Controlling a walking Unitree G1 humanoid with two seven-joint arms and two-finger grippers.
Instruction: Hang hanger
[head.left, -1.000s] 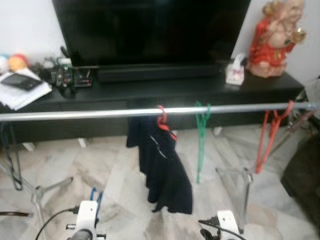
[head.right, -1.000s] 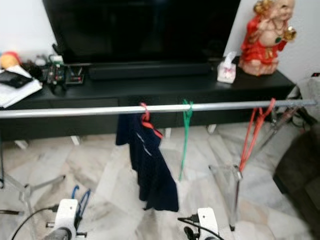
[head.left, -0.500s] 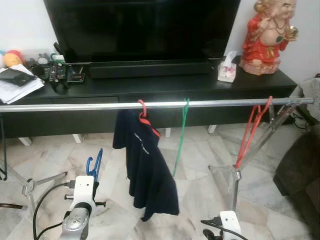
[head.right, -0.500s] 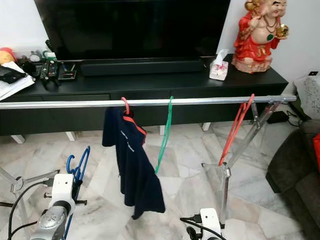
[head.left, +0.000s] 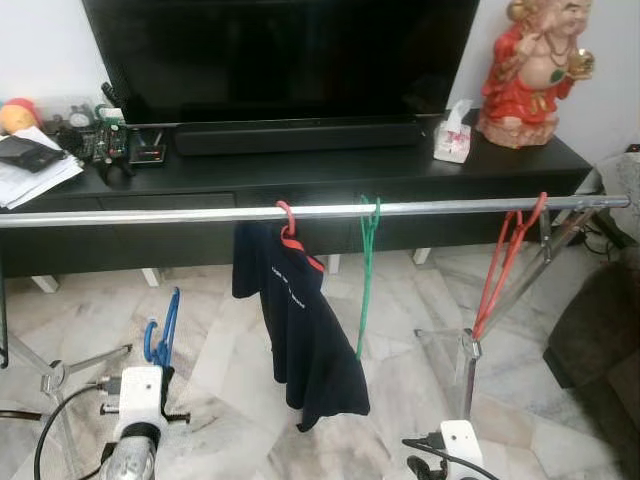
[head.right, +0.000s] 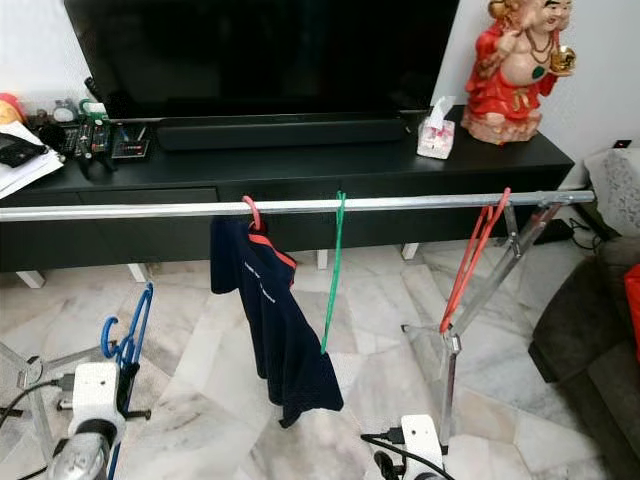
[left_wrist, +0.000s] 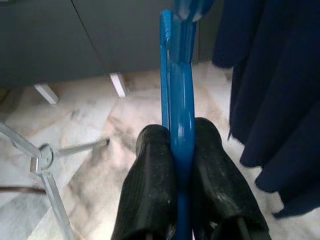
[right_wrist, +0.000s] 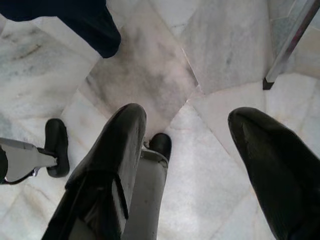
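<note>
My left gripper (left_wrist: 177, 137) is shut on a blue plastic hanger (left_wrist: 178, 95), which stands upright from its fingers, hook end up. The hanger (head.left: 161, 336) sits low at the left, well below the silver rail (head.left: 180, 215) and left of the hung shirt. The rail runs across the scene in front of the TV cabinet. It holds a red hanger with a navy shirt (head.left: 305, 335), a bare green hanger (head.left: 366, 270) and a bare red hanger (head.left: 503, 265). My right gripper (right_wrist: 187, 122) is open, pointing down at the marble floor.
The rack's metal legs (head.left: 466, 370) stand at the right and another leg (head.left: 60, 375) at the left. Behind the rail are a black TV cabinet (head.left: 330, 175), a red statue (head.left: 530, 65) and a tissue box (head.left: 453, 145). A dark sofa (head.right: 600, 360) edges in at the right.
The whole view has shifted as the camera moved. My left arm has raised the blue hanger higher, and it now sits a little further left. The navy shirt swings slightly.
</note>
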